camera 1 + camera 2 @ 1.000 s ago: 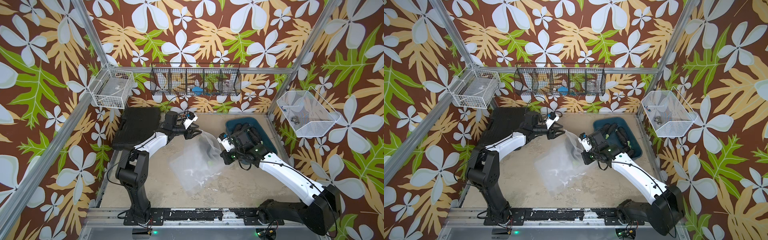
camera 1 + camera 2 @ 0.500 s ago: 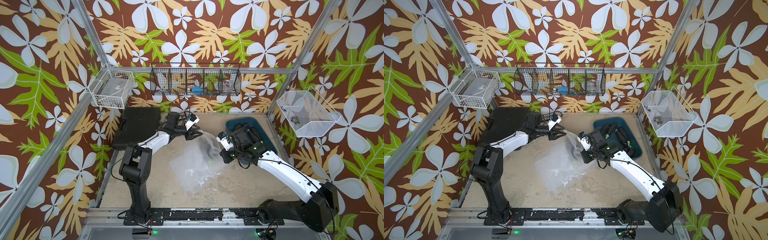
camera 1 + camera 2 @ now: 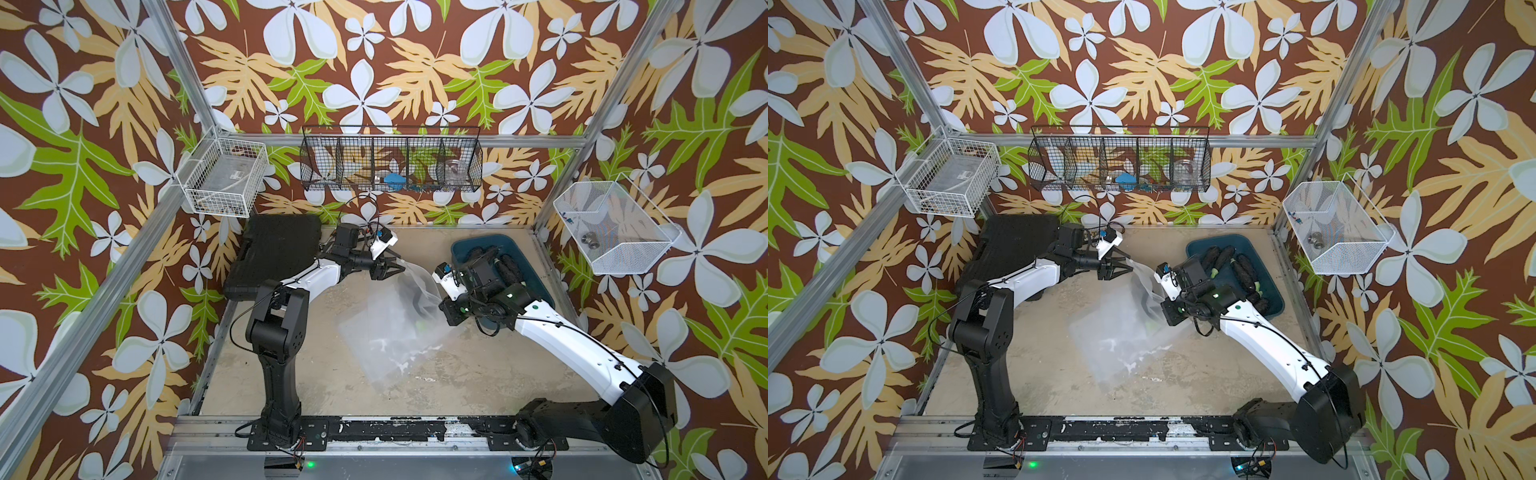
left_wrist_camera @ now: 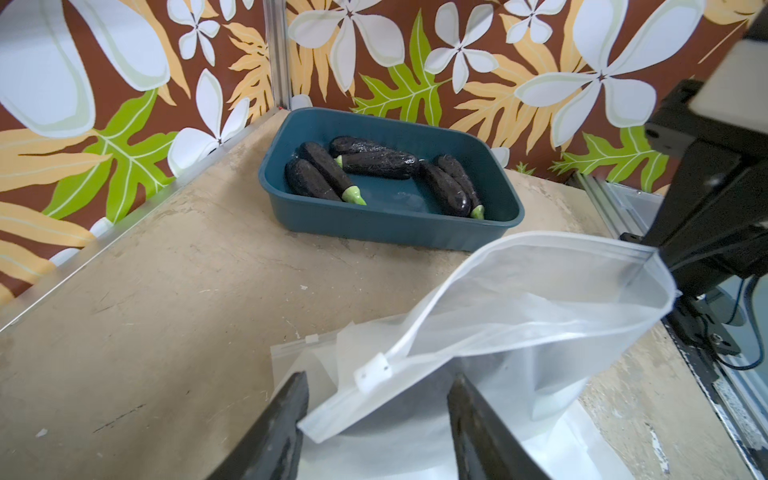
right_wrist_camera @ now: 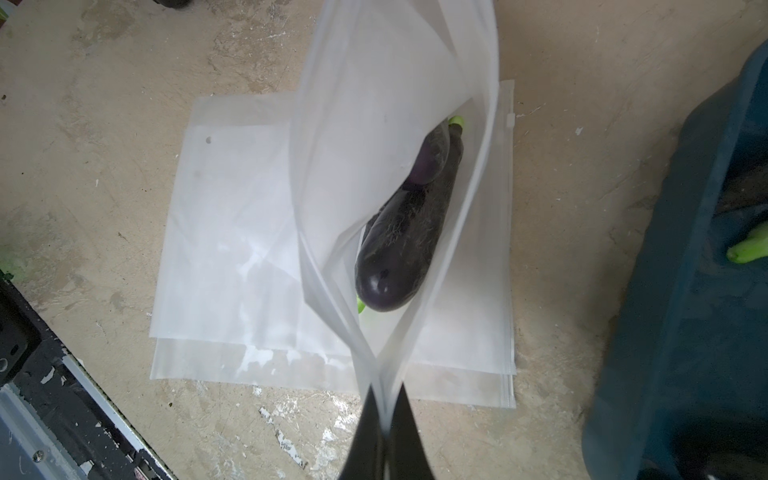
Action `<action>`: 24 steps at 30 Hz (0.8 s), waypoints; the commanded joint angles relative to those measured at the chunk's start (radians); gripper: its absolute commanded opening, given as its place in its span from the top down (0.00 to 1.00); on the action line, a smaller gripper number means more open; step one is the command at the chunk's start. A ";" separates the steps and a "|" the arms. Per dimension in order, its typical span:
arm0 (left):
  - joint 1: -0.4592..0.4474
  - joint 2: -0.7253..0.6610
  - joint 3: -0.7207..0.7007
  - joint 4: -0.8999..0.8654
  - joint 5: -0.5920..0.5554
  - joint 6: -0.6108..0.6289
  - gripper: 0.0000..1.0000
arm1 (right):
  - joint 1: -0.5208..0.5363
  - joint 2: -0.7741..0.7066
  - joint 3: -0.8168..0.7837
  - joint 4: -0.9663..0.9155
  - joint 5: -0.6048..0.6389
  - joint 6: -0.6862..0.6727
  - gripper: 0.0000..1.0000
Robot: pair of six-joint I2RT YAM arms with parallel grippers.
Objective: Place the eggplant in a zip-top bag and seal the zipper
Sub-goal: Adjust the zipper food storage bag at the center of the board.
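Two glossy dark-purple eggplants lie inside the frosted plastic zip-top bag (image 5: 353, 124); sealing is left. The right end effector (image 5: 384, 419) pinches its corner, and the left end effector (image 4: 378, 378) gapes around the white slider (image 4: 372, 371).

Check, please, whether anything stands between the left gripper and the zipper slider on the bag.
Nothing visible does. The zipper slider sits at a corner of the zip-top bag, right at the open jaws of the left gripper. The right gripper pinches the mouth's far end.
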 commanded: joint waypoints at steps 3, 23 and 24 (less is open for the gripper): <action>0.001 0.010 0.016 -0.006 0.063 0.004 0.51 | 0.000 0.013 0.006 0.005 0.004 -0.008 1.00; 0.007 -0.040 0.012 -0.028 -0.059 -0.065 1.00 | -0.085 0.006 0.001 0.022 0.058 0.027 1.00; 0.005 -0.055 0.007 -0.030 -0.081 -0.080 1.00 | -0.103 0.008 0.012 0.019 0.052 0.038 0.99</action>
